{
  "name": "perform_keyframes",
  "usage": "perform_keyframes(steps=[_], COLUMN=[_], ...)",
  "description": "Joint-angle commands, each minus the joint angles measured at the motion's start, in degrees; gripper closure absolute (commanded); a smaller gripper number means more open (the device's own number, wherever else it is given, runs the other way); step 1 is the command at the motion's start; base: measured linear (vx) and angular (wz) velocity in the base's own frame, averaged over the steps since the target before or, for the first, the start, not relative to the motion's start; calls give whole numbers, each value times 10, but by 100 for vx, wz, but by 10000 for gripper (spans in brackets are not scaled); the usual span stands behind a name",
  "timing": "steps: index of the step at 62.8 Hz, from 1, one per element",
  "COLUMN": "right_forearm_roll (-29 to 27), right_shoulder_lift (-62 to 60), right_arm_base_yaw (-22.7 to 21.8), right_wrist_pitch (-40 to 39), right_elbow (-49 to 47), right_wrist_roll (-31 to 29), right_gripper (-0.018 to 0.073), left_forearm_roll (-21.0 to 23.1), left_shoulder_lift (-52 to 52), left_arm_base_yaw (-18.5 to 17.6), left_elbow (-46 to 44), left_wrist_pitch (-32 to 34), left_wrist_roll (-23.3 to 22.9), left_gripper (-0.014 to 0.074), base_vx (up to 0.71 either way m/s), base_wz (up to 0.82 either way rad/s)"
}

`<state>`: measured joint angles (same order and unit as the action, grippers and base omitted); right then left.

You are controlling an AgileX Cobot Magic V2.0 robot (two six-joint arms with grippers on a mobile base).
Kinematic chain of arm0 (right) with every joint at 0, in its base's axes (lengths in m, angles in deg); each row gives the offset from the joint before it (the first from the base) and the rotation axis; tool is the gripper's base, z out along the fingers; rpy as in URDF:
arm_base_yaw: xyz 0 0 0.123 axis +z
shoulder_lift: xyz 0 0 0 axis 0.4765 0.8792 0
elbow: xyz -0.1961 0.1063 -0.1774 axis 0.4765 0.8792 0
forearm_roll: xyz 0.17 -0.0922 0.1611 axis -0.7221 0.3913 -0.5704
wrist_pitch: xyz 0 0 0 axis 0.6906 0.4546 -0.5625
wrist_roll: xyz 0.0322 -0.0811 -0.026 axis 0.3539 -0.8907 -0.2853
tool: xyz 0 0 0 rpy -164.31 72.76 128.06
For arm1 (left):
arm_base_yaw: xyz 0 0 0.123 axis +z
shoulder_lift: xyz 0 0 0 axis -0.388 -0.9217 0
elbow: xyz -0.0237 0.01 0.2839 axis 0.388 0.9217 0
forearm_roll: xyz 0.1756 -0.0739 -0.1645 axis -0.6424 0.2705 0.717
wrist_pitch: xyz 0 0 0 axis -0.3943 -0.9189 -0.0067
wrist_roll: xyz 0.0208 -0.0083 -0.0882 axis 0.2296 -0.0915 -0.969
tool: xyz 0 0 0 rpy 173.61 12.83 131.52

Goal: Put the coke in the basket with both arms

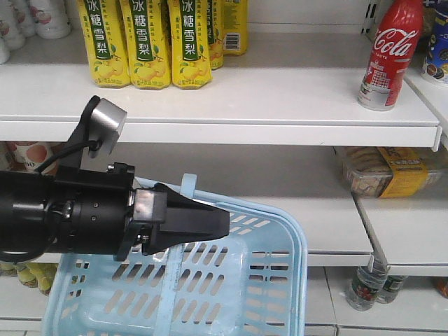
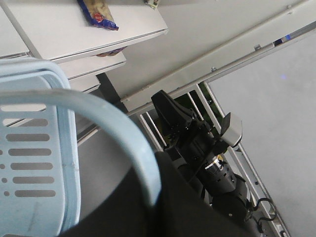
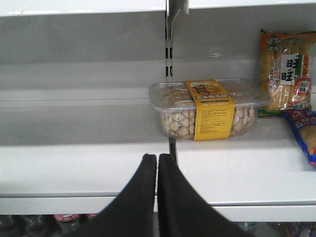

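The coke (image 1: 388, 59), a red Coca-Cola can with a silver base, stands upright at the right end of the top shelf, apart from both grippers. The light blue basket (image 1: 294, 238) hangs low in front of the shelves. My left gripper (image 1: 225, 222) reaches in from the left above the basket and is shut on the basket handle (image 2: 98, 108). The basket's slotted side (image 2: 29, 148) fills the left of the left wrist view. My right gripper (image 3: 157, 157) is shut and empty, facing the middle shelf's edge. It also shows in the left wrist view (image 2: 159, 96).
Yellow pear drink pouches (image 1: 150, 42) stand at the left of the top shelf. A clear biscuit tray with a yellow band (image 3: 207, 108) lies on the middle shelf, with snack bags (image 3: 286, 69) to its right. Bottles (image 1: 367, 283) stand on the lowest shelf.
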<state>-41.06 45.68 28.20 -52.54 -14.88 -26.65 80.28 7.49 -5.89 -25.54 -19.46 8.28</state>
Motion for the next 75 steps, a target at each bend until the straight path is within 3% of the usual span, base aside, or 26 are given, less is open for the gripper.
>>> perform_keyframes(steps=[1,75], right_forearm_roll=[4,4], right_shoulder_lift=[-7,-7], right_arm_base_yaw=[-3,-3], right_wrist_pitch=[-41,-41], right_elbow=[4,4], right_wrist_roll=[-6,-6], right_gripper=[565,565], left_forearm_roll=[45,45], left_shoulder_lift=[17,17], left_arm_base_yaw=[-4,-4], left_elbow=[-16,-16], left_wrist_pitch=[-6,-6], left_wrist_roll=[3,3], left_gripper=[603,603], base_vx=[7,4], base_wz=[-1,-1])
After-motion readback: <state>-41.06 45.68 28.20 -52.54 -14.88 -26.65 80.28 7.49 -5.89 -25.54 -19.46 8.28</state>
